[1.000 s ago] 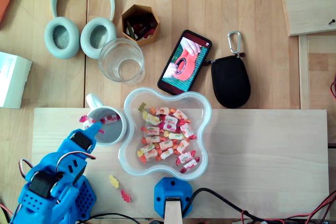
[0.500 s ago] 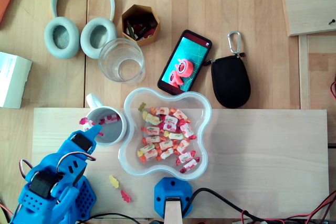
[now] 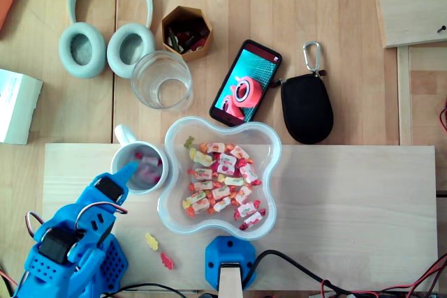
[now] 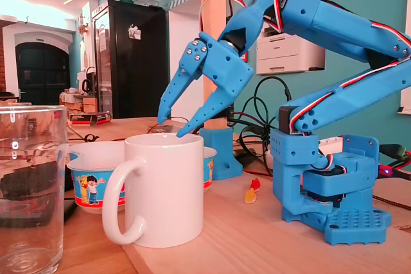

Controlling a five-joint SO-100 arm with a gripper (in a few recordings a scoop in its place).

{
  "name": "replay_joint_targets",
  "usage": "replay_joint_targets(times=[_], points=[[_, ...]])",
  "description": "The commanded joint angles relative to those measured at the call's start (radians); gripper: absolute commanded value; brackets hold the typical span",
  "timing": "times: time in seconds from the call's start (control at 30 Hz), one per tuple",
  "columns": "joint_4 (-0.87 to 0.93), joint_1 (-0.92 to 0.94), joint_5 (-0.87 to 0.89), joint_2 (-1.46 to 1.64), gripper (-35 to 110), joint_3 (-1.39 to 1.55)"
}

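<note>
Overhead view first, reading from the left: my blue gripper (image 3: 128, 168) hangs over the near-left rim of the white mug (image 3: 120, 135). The mug stands on the pale board (image 3: 349, 200), touching or all but touching the clear bowl (image 3: 260, 137) to its right. A few wrapped candies (image 3: 144, 166) lie inside the mug (two or three, I think; the wrappers blur together). On the board below the mug, two loose gummy sweets (image 3: 151, 241) lie well apart from everything else. The bowl holds a large heap of candy (image 3: 220, 181), so I judge the mug has barely begun to fill and most of the work is left.

From the fixed view the jaws stand partly open with nothing between them. The gripper (image 4: 171, 128) points down, its tips just at the mug (image 4: 164, 190) rim; I cannot tell whether one touches it. Beyond the board, left to right, sit headphones (image 3: 105, 40), a drinking glass (image 3: 162, 80), a phone (image 3: 246, 83) and a black pouch (image 3: 306, 107).
</note>
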Motion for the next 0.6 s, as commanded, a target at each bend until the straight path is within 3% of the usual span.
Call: replay_joint_targets(times=[0.0, 0.27, 0.57], points=[[0.014, 0.015, 0.008, 0.012, 14, -0.009], [0.000, 0.012, 0.008, 0.014, 14, -0.046], [-0.172, -0.034, 0.006, 0.015, 14, -0.155]])
